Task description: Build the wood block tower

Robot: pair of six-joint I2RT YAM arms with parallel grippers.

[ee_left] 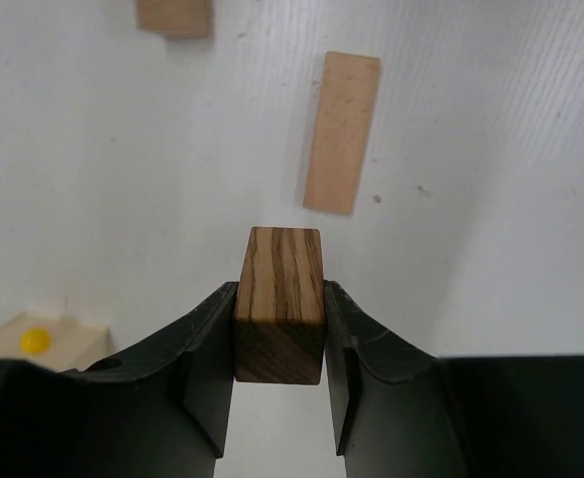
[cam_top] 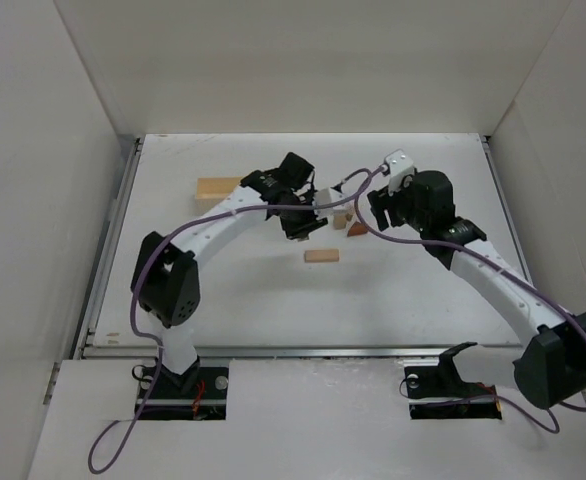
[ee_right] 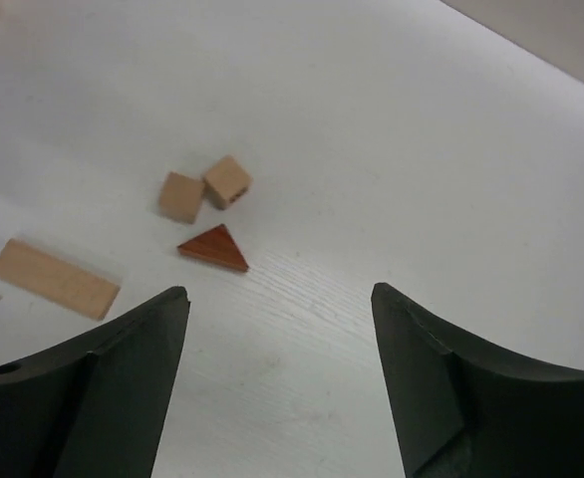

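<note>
Striped block (ee_left: 283, 261) clamped in the left hand (ee_left: 279, 299); right hand (ee_right: 277, 292) parted, empty; beyond, plank (ee_left: 342, 132), cubes (ee_right: 182, 197) and triangle (ee_right: 215, 249) lie loose on the bench (ee_right: 422, 149), the wood block tower unstacked; the block is best lowered level, released gently.

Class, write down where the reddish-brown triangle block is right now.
In the right wrist view, the triangle lies on the table ahead of the open right gripper, just below two small tan cubes and right of the tan plank.
</note>
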